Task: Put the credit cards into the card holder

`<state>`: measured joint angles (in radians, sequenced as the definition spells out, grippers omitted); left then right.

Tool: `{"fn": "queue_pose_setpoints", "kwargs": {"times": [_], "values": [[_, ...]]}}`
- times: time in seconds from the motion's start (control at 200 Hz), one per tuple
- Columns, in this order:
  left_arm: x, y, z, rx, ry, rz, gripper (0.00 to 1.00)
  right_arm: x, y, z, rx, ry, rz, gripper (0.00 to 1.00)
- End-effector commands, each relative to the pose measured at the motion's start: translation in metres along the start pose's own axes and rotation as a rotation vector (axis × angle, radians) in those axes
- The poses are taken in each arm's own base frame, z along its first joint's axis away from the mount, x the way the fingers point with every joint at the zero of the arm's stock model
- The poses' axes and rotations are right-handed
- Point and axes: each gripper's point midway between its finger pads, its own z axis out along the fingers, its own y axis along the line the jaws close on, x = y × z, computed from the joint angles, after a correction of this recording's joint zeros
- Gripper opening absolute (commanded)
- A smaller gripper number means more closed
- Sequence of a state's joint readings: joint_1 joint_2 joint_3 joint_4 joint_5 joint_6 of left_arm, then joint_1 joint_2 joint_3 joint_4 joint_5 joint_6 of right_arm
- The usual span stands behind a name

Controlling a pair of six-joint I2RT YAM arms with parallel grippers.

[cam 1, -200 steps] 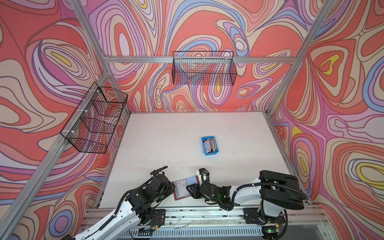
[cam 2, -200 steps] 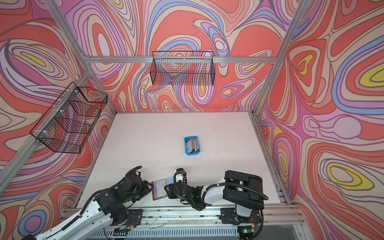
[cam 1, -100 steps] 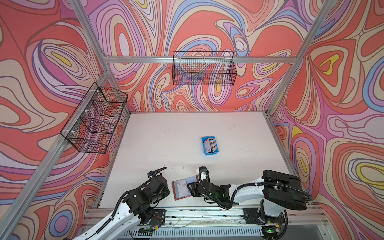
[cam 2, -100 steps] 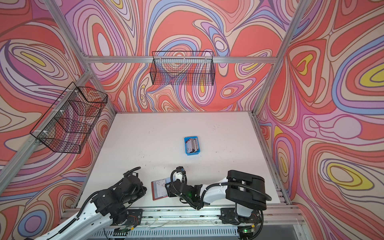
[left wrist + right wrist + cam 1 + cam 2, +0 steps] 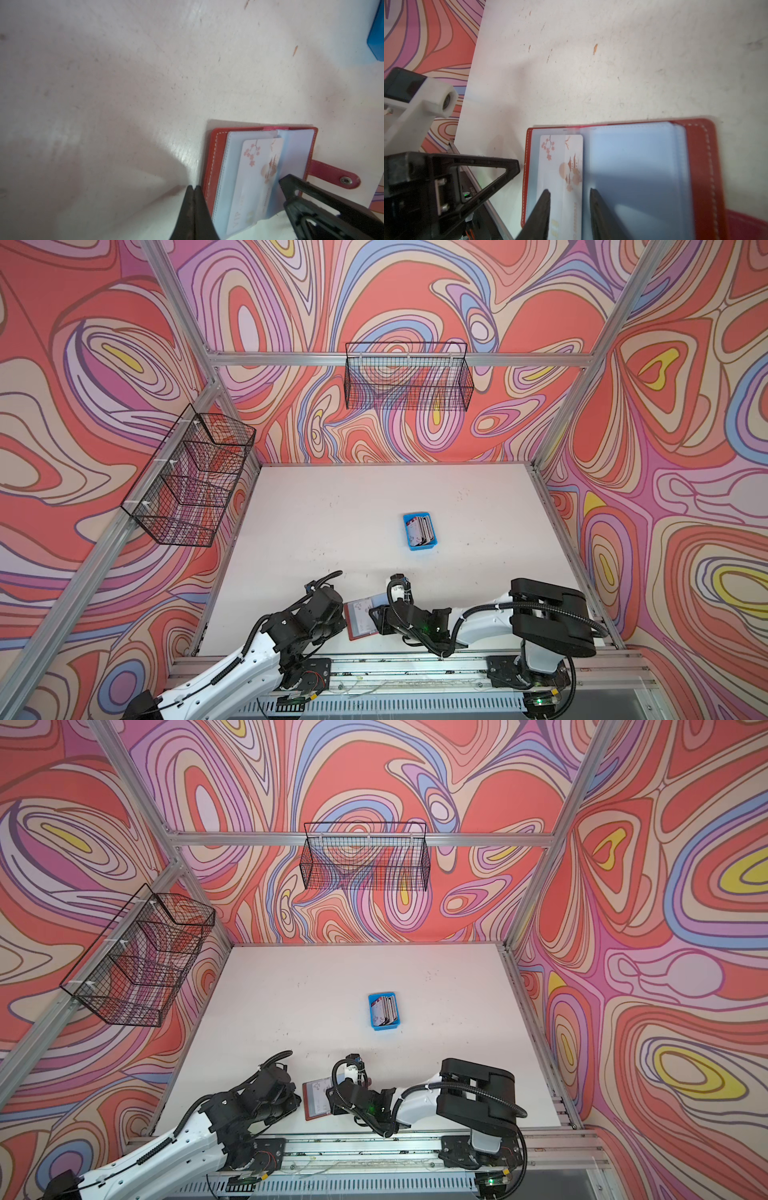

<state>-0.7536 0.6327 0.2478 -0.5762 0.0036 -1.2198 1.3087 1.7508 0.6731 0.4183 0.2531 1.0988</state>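
Overhead pair; wrists near card holder (image 5: 216, 158)

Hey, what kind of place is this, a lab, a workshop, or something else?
Probably a robot test cell in a lab: a left arm and a right arm sit on an aluminium rail beside a white table, boxed in by swirl-patterned walls with wire baskets hung on them.

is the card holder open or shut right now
Open: the card holder lies spread, clear sleeve pages and a white card showing, snap strap unfastened.
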Motion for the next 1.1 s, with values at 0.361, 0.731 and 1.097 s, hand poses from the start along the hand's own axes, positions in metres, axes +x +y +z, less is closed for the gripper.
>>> {"fn": "queue_pose_setpoints", "kwargs": {"times": [0.361,0.731,1.097], "values": [[0.004,-0.004,0.009,0.03,0.017,-0.002,0.05,0.011,0.006,0.016,-0.006,0.043,-0.009,0.3],[0.005,-0.002,0.012,0.01,0.025,0.004,0.01,0.017,0.015,0.024,-0.037,0.069,-0.003,0.27],[0.007,-0.007,0.01,0.04,0.036,0.0,0.0,0.024,0.025,0.026,-0.076,0.076,0.02,0.25]]}}
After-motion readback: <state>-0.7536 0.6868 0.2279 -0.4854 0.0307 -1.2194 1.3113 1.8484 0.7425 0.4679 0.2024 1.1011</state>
